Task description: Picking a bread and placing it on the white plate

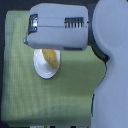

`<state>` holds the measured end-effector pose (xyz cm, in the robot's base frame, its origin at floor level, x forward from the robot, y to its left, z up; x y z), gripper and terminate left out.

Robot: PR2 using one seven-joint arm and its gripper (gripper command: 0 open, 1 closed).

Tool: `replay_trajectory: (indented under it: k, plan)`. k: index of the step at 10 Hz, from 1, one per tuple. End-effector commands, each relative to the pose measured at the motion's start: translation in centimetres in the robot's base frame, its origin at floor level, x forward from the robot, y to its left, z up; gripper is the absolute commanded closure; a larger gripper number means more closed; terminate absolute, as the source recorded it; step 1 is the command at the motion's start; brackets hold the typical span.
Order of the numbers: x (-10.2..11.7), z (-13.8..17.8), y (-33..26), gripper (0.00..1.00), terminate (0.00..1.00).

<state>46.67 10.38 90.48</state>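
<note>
The white plate sits on the green mat, partly covered from above by the robot's grey arm housing. The bread, golden-brown and elongated, lies tilted across the plate's upper right part, its upper end hidden under the housing. My gripper's fingers are hidden beneath the housing, so I cannot tell whether they hold the bread or stand open.
A light green checked mat covers the table. The robot's large pale body fills the exterior view's right side. A dark strip runs along the bottom edge of the mat.
</note>
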Motion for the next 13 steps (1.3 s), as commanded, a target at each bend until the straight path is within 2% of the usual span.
replay_trajectory:
  k: [1, 2, 5, 6, 13]
  plan:
    - [2.9, 5.9, -7.6, 0.00, 0.00]
    - [3.0, 5.9, -8.5, 0.00, 0.00]
    - [3.8, 4.7, -18.5, 0.00, 0.00]
    - [3.6, 4.3, -20.1, 0.00, 0.00]
    - [0.5, 4.4, -33.8, 0.00, 0.00]
